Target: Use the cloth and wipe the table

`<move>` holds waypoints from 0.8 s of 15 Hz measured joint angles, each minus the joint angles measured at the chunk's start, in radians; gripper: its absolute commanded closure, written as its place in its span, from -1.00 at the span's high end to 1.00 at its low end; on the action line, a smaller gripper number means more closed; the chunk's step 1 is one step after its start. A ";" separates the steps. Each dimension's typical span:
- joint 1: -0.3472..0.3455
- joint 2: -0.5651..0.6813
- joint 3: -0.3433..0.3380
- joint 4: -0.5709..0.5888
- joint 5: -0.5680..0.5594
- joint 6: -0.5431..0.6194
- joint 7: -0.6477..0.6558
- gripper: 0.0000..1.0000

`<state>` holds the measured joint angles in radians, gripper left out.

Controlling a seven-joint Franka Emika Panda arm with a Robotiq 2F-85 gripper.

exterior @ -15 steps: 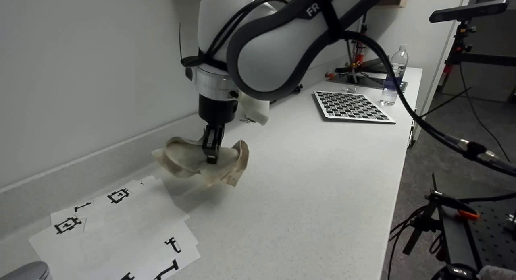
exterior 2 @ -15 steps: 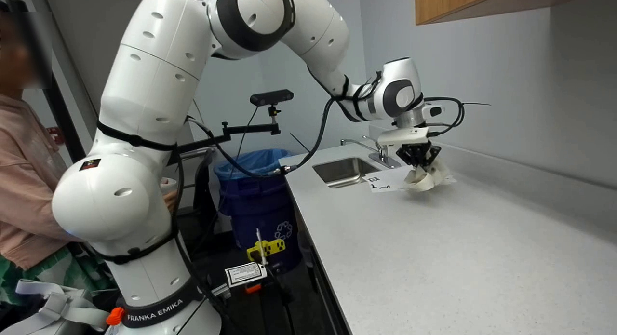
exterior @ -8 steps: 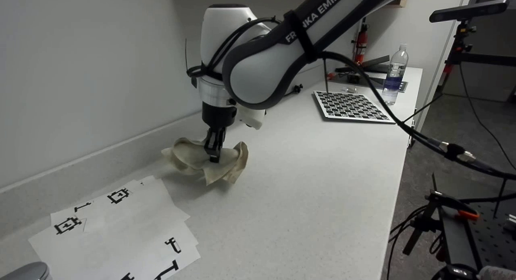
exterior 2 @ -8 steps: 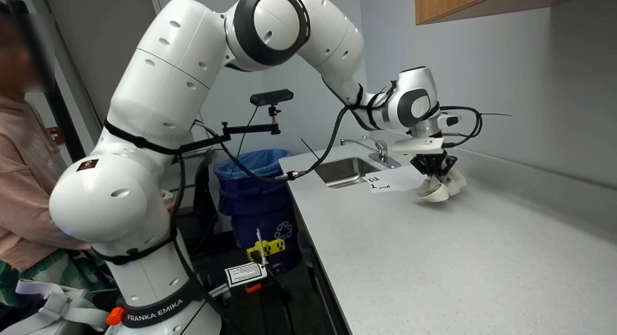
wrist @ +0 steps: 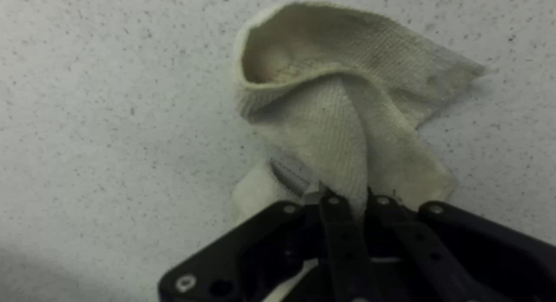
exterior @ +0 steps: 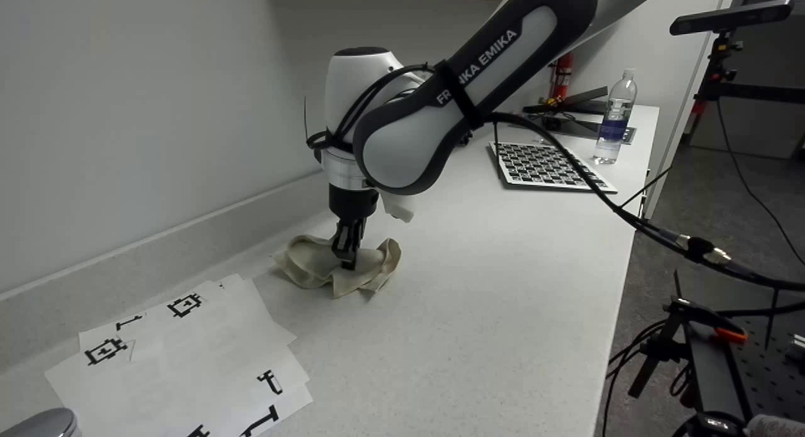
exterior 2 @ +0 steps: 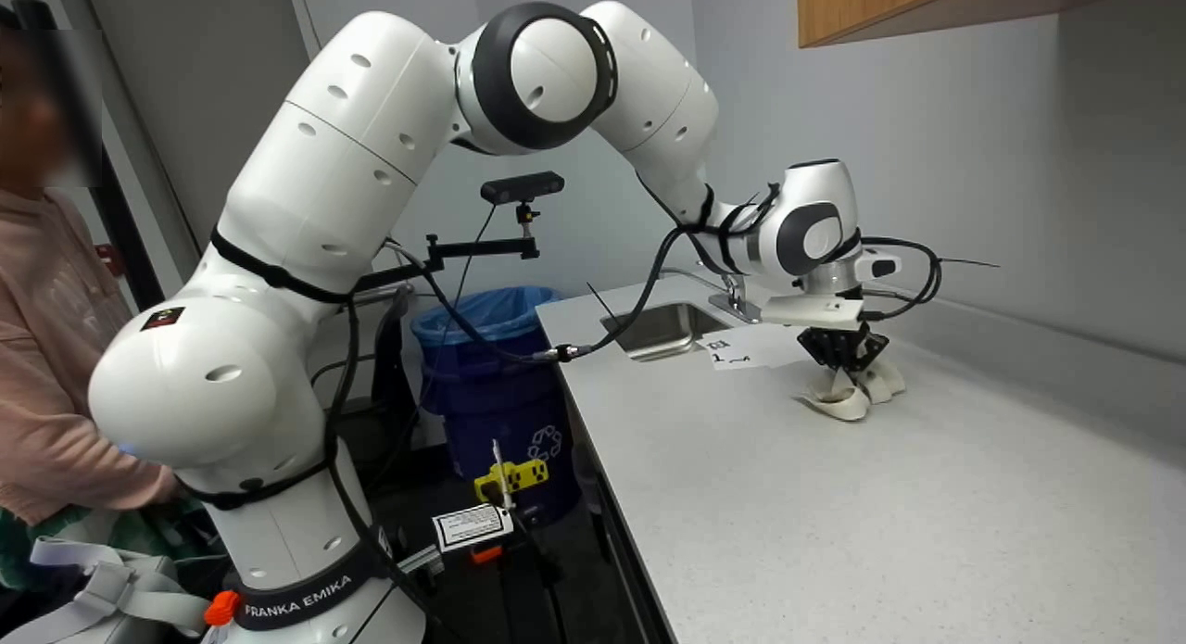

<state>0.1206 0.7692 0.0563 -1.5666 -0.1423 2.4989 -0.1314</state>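
A crumpled beige cloth lies on the white speckled table in both exterior views, near the wall; the cloth also shows here. My gripper points down and is shut on the cloth's middle, with folds standing out on either side. In the wrist view a fold of the cloth runs up between the fingers of the gripper. The fingertips are hidden in the fabric. The cloth's outer parts rest on the table, with some folds raised.
Paper sheets with black marks lie beside the cloth. A grey lidded object stands at the corner. A checkered board and a bottle stand farther along. A wall borders the table. A sink is at one end.
My gripper has lowered and shifted away from the papers, carrying the cloth. The cloth hung above the table before; now it rests on it with its edges spread flatter.
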 measured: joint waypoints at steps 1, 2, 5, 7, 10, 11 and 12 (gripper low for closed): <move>-0.008 0.003 0.000 0.000 0.001 0.000 0.002 -0.96; -0.019 0.003 -0.001 -0.003 0.004 0.000 0.004 -0.96; -0.056 0.000 -0.004 -0.013 0.024 0.001 0.006 -0.96; -0.081 -0.009 -0.009 -0.031 0.035 0.012 0.007 -0.96; -0.105 -0.037 -0.029 -0.089 0.036 0.071 0.026 -0.96; -0.111 -0.049 -0.036 -0.114 0.036 0.097 0.033 -0.96; -0.114 -0.062 -0.045 -0.139 0.036 0.124 0.042 -0.96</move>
<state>0.0071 0.7069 0.0115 -1.7059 -0.1064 2.6230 -0.0898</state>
